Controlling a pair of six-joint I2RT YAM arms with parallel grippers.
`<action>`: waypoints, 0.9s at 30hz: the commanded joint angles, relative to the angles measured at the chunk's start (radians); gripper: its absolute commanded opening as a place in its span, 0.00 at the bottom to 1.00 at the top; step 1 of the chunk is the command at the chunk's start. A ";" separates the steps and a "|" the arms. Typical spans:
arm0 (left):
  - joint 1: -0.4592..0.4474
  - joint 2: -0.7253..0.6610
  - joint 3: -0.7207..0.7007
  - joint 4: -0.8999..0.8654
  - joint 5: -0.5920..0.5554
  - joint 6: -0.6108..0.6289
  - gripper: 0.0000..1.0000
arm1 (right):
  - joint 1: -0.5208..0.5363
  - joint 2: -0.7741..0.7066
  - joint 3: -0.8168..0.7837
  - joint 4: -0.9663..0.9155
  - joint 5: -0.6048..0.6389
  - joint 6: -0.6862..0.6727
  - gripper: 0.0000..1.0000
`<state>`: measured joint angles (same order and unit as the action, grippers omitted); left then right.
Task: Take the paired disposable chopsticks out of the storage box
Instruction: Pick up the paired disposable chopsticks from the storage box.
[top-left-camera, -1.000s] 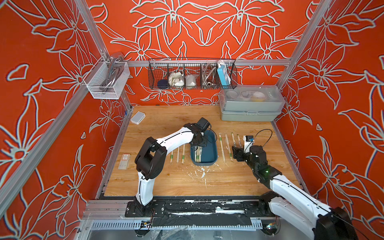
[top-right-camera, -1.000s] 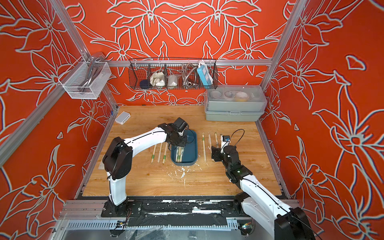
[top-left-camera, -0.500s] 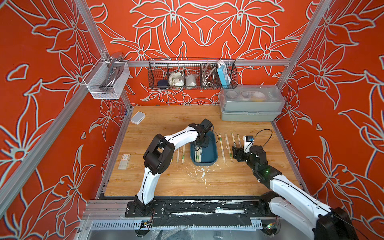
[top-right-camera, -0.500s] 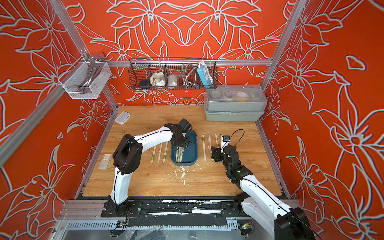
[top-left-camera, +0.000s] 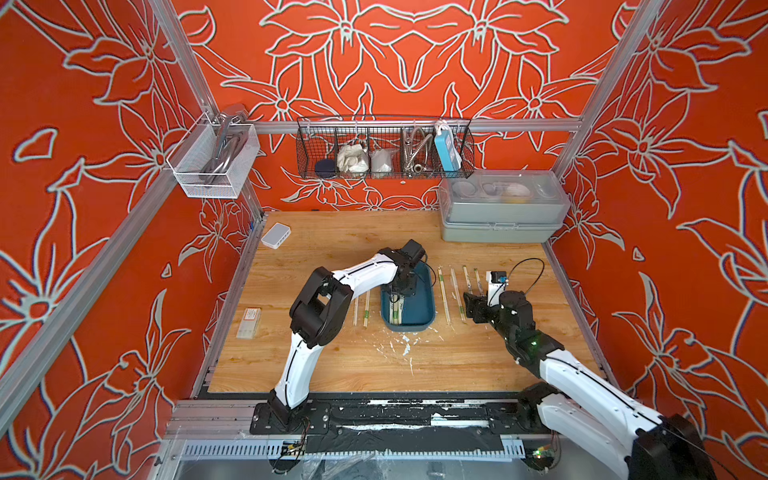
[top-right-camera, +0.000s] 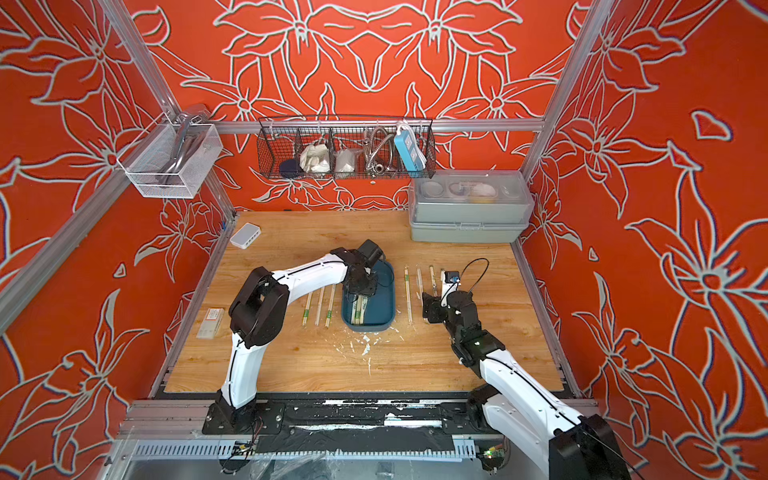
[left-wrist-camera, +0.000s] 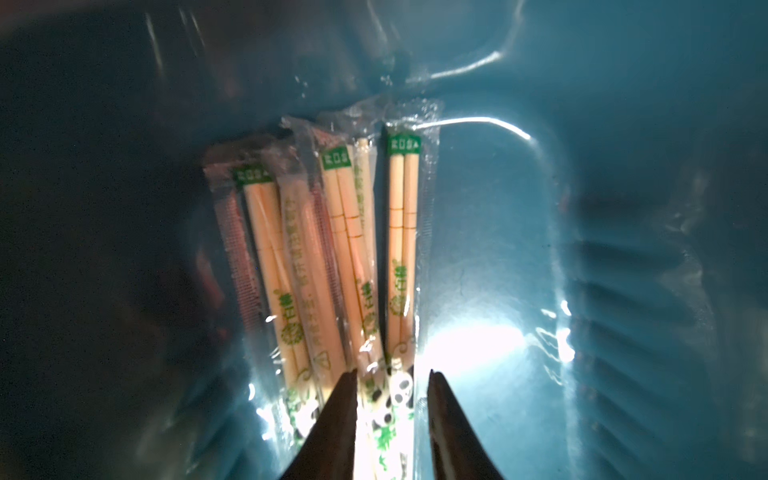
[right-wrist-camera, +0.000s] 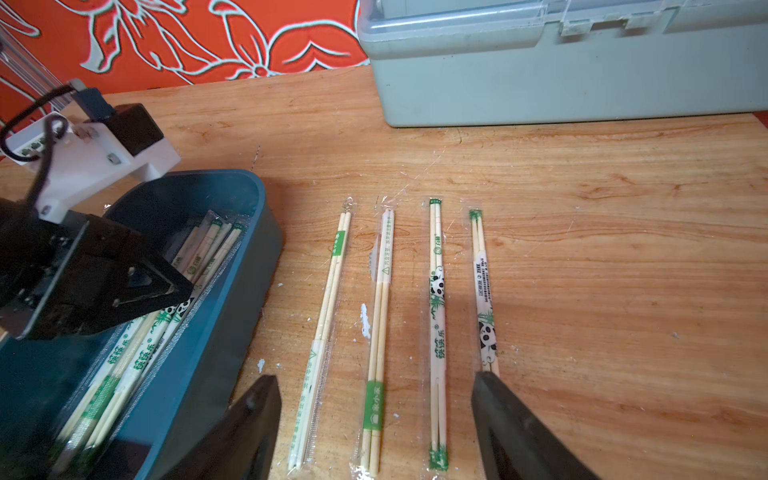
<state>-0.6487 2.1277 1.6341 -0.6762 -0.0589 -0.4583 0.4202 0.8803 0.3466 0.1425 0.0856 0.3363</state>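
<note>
Partly done: removed pairs (right-wrist-camera: 436, 311) lie left and right of the storage box (top-left-camera: 420, 304); several paired disposable chopsticks (left-wrist-camera: 328, 249) are left inside. Your left gripper (left-wrist-camera: 391, 374) straddles one, jaws narrowed, not yet pinching; your right gripper (right-wrist-camera: 376, 376) hangs wide, empty.

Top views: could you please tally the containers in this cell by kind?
Shallow dark teal plastic tray: 1
Grey-green lidded plastic case: 1
Long black wire basket: 1
Small white mesh basket: 1
Total: 4
</note>
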 joint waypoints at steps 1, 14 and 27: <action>0.003 0.028 -0.004 -0.016 -0.004 -0.005 0.27 | 0.006 -0.009 0.031 0.002 -0.006 0.006 0.77; 0.004 0.005 -0.023 -0.017 -0.011 -0.005 0.13 | 0.006 -0.005 0.035 0.002 -0.012 0.006 0.77; 0.004 -0.132 -0.059 -0.035 -0.009 -0.017 0.10 | 0.006 0.001 0.037 0.003 -0.015 0.007 0.77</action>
<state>-0.6479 2.0544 1.5829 -0.6842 -0.0628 -0.4721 0.4202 0.8818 0.3523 0.1421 0.0811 0.3363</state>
